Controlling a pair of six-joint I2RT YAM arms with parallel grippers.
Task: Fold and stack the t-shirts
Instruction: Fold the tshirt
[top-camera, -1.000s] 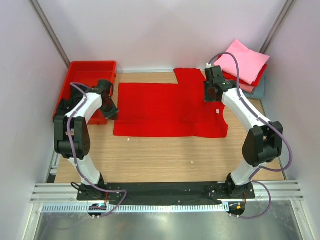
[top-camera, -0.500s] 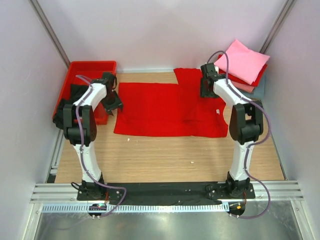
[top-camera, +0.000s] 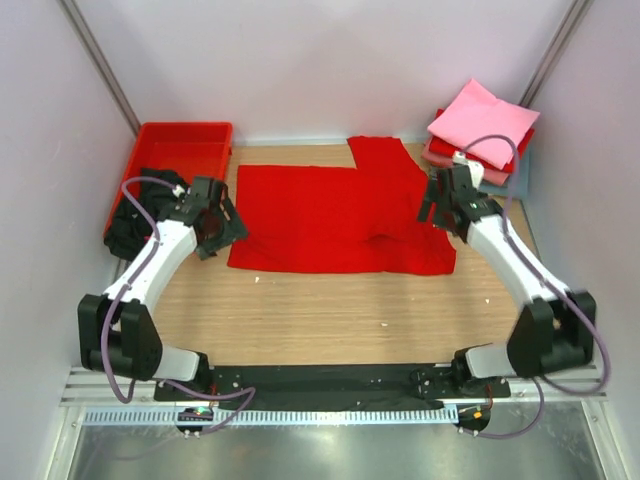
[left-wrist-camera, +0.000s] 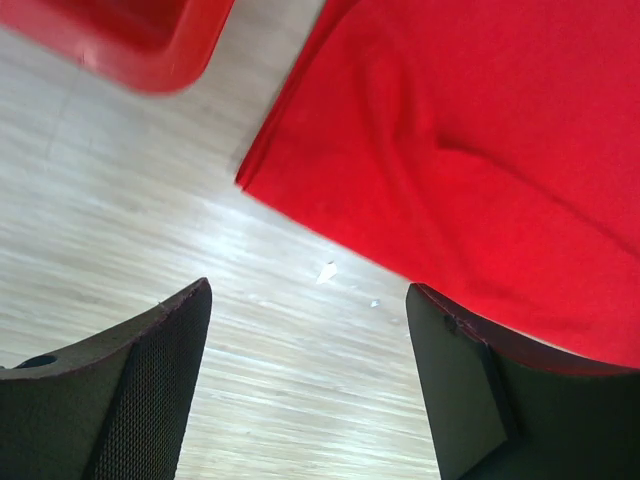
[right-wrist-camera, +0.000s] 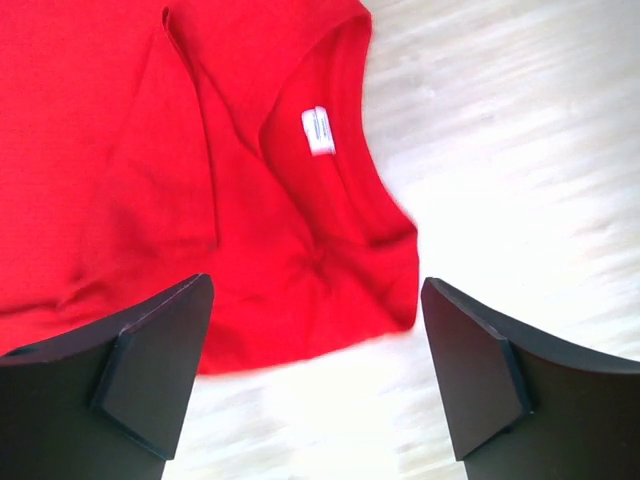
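The left arm hides part of the red tray in the overhead view. A dark heap of black cloth at the tray's near end is half hidden behind that arm. It is probably a shirt, though its shape cannot be made out.

In the far right corner sits a stack of folded shirts, crossed by the right arm's cable. A pink shirt lies on top, with a red layer beneath it and a grey-blue edge at the bottom.

The bright red t-shirt lies flat across the middle of the table. Its hem is to the left, its neck is to the right, and one sleeve points at the far wall. Both wrist views cut it off at their edges.

The right wrist view shows the neckline and the white neck label plainly; from above the label is only a pale speck. The left wrist view shows the shirt's near left corner, a rounded corner of the tray, and small white scraps on the wood.

The left gripper hangs by that hem corner with its fingers spread wide and only bare table between them. The right gripper hangs over the collar end with its fingers wide apart, holding nothing.
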